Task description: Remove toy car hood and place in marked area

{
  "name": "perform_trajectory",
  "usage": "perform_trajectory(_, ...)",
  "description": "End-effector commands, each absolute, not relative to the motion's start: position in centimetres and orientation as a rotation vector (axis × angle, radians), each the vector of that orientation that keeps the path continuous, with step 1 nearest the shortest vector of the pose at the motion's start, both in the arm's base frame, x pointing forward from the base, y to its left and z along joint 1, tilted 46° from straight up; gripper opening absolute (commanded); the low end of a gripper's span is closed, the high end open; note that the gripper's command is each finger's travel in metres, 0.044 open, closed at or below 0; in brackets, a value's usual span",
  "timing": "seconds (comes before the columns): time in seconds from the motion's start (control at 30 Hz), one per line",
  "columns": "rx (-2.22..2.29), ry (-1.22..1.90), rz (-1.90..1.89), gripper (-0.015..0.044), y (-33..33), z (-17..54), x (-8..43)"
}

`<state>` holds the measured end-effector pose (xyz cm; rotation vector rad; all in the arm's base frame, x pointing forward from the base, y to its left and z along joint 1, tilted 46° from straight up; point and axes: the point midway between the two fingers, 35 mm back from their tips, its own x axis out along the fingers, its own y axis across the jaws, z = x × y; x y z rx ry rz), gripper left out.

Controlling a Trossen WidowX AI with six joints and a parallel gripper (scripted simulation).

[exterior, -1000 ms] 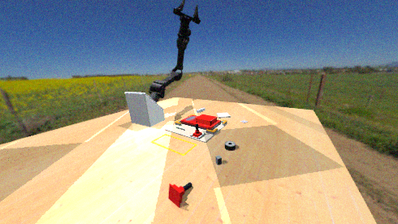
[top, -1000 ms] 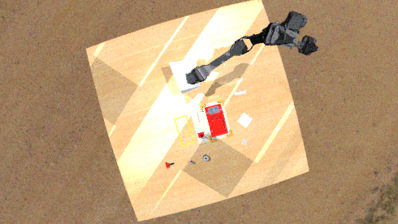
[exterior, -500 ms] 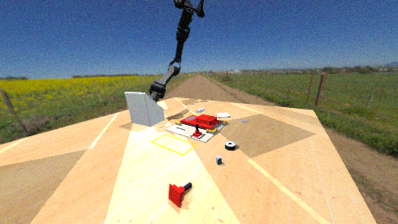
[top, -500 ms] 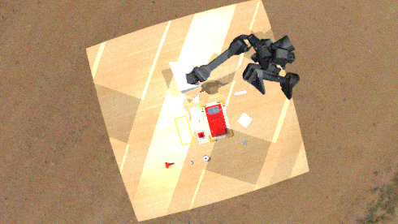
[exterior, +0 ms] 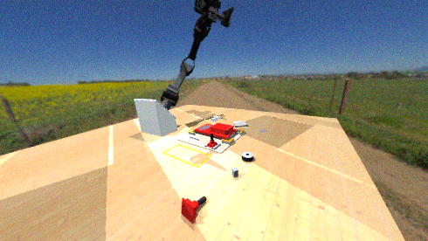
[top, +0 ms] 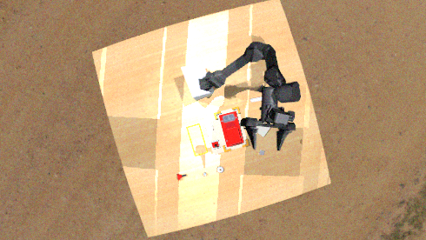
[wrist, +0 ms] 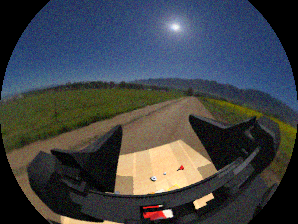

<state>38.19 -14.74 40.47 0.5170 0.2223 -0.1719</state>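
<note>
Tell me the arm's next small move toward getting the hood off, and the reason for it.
Probably lower the open gripper toward the red toy car. In the exterior view it hangs high above the table, its fingers spread and holding nothing. From the top it sits beside the car rather than over it, and the yellow marked area holds no hood.
</note>
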Motion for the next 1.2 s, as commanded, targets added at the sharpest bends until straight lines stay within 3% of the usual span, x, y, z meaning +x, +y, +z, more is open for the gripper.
perform_trajectory(0.0,0.511,0.377,-0.091,0.044,-12.3,35.9,40.3)
perform_trajectory(0.57,0.484,0.976,0.278,0.044,-1.1,19.3,42.0)
perform_trajectory(1.17,0.499,1.605,0.744,0.044,11.5,6.3,33.2)
